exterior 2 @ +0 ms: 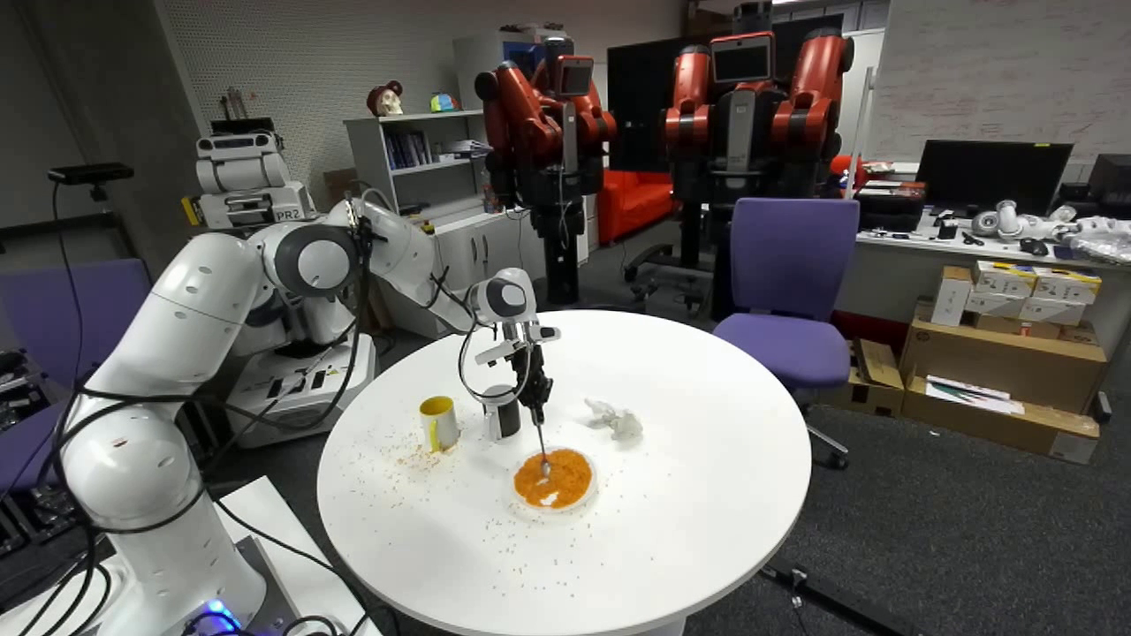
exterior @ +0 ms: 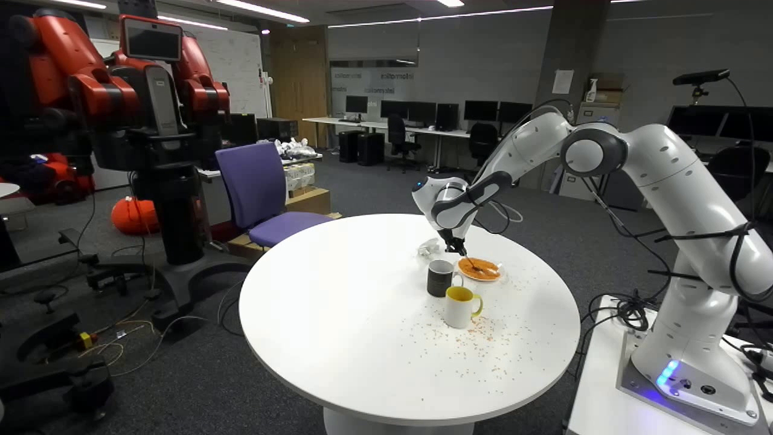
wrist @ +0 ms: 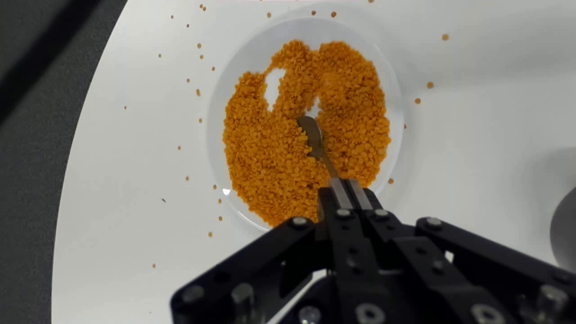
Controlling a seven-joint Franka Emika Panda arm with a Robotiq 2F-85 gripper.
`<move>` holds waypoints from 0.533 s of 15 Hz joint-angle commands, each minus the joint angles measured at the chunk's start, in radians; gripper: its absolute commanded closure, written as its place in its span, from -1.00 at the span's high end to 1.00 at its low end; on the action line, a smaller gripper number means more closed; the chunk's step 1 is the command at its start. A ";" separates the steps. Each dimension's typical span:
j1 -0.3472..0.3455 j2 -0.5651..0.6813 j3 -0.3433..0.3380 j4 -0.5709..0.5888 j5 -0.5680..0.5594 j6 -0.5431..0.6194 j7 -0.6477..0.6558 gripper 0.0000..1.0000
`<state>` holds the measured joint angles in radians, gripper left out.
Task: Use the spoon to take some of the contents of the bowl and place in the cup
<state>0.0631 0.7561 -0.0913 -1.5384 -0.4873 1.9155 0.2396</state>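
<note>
Exterior view: round table (exterior: pixel 368 314), carpet (exterior: pixel 362 187).

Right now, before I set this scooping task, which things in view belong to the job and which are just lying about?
Part of the job:
spoon, gripped by the hand
shallow dish
orange grains in that dish
dark mug or white mug; unclear which is meant

Just lying about:
spilled grains outside the dish
crumpled white scrap
purple chair
cardboard boxes
</note>
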 commanded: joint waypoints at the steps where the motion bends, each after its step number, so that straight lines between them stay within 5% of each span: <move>1: 0.021 0.023 -0.031 0.006 -0.021 0.079 0.014 -0.99; 8: 0.058 0.035 -0.064 -0.015 -0.066 0.127 0.061 -0.99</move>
<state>0.0969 0.7745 -0.1293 -1.5385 -0.5262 1.9847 0.2633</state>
